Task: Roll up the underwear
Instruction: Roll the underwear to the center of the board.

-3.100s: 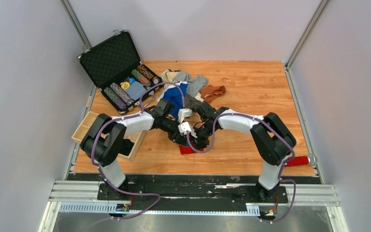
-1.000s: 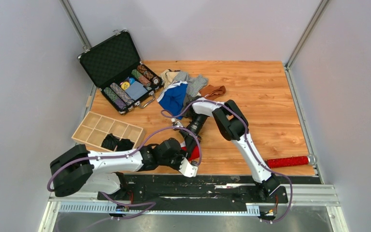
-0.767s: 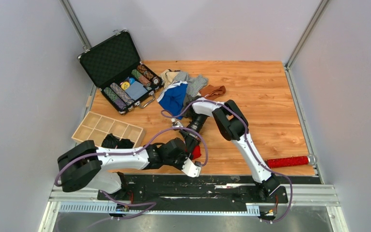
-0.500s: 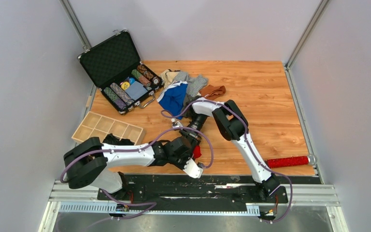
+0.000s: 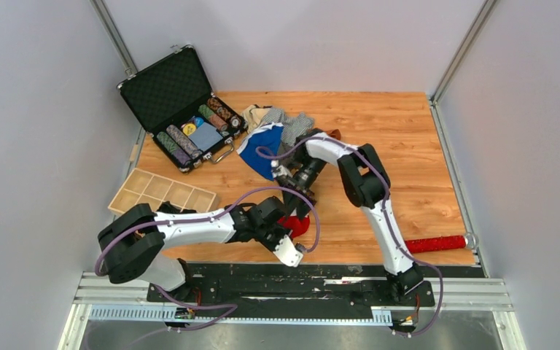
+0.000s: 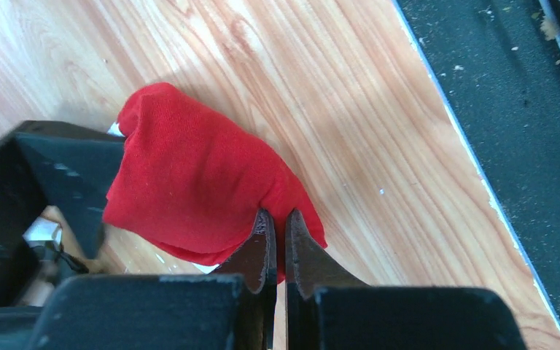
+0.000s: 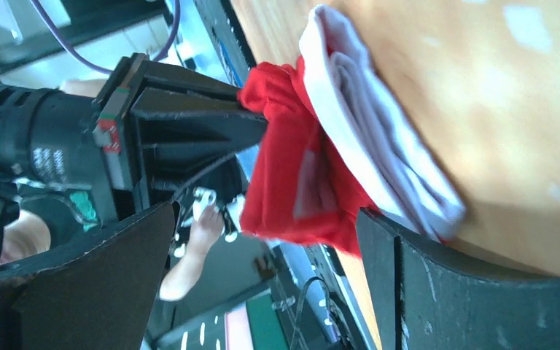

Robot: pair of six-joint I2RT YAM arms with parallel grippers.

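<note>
Wooden table, left hand pinching one underwear

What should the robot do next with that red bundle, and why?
Probably lift it with the left gripper, which is shut on the edge of the red underwear, rolled into a bundle on the table. The right gripper stands open, not gripping it, so only the left can carry it.

Red underwear mostly hidden under left arm, top view.
</note>
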